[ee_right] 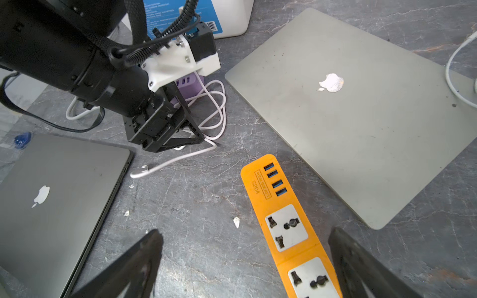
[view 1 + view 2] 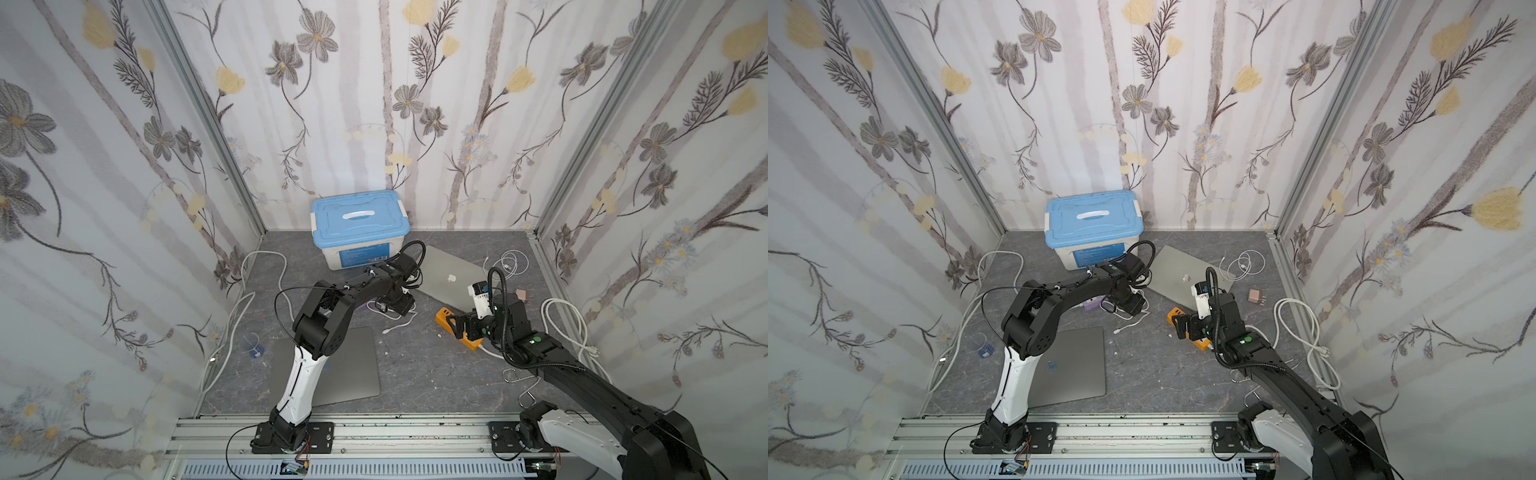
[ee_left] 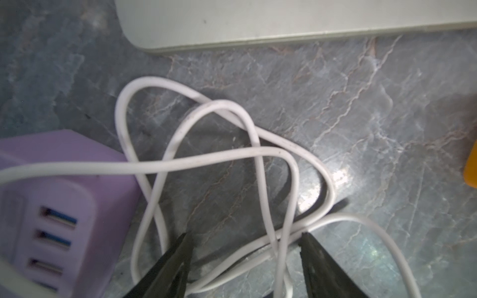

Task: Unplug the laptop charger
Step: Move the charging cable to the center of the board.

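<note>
A white charger cable [image 3: 206,160] lies in a tangled loop on the grey marble table, beside a purple USB charger block [image 3: 64,206]. My left gripper [image 3: 245,241] hangs low over that loop, open, with cable strands lying between its fingertips. The cable's free end [image 1: 139,174] rests loose on the table between a closed silver laptop [image 1: 348,123] and a closed dark grey laptop [image 1: 51,193]. My right gripper [image 1: 245,240] is wide open and empty, just above an orange power strip [image 1: 284,219] with nothing in its sockets. Both top views show the left gripper [image 2: 397,307] near the silver laptop [image 2: 1177,266].
A blue-lidded white box [image 2: 357,220] stands at the back wall behind the left arm. Thin white cables [image 2: 511,266] lie at the back right, thick white cords run along the right [image 2: 561,324] and left [image 2: 232,324] edges. A small pink adapter [image 2: 1255,296] sits beside the silver laptop.
</note>
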Robot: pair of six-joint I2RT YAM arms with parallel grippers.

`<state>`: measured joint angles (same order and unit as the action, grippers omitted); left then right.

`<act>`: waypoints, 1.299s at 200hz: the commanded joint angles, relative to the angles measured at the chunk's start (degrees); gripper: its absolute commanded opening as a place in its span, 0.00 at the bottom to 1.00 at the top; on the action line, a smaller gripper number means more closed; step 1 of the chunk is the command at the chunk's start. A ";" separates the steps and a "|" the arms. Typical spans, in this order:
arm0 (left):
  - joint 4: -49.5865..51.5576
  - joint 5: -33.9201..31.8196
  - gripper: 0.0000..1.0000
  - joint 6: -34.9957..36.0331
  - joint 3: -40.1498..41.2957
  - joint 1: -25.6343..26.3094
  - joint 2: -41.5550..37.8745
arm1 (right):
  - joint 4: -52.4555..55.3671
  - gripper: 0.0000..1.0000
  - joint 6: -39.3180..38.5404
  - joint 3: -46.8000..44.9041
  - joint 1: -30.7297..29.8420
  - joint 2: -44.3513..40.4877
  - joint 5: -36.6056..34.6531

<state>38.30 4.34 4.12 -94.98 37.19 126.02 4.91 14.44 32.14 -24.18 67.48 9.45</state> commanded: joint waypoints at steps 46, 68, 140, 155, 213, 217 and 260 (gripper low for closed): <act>3.56 6.46 0.06 -2.14 5.81 2.96 -2.43 | -4.45 1.00 -1.28 -0.71 0.94 -0.57 4.28; 2.68 4.31 0.00 -4.05 9.32 7.00 -6.12 | -4.03 1.00 -2.11 0.31 1.14 0.32 4.59; -0.10 3.29 0.00 -13.82 24.43 19.10 -19.60 | -0.96 1.00 -3.30 1.72 1.34 -3.03 3.99; -0.92 3.46 0.00 -15.11 25.65 20.90 -20.64 | -1.06 0.99 -3.14 1.88 1.40 -2.80 4.66; -4.80 -12.33 0.47 -16.72 27.06 21.08 -31.34 | -2.33 1.00 -3.63 0.73 1.43 -1.43 3.45; -5.67 -13.12 0.48 -16.49 27.19 20.66 -32.45 | -2.56 1.00 -3.63 0.93 1.42 -0.71 3.82; -9.76 -15.46 0.56 -17.61 30.58 7.84 -44.73 | -5.19 0.99 -5.78 9.48 -2.36 12.59 7.71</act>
<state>31.46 -8.36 -11.97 -65.95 52.99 85.67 4.69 11.14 35.88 -23.55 73.49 15.00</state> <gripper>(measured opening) 0.548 0.993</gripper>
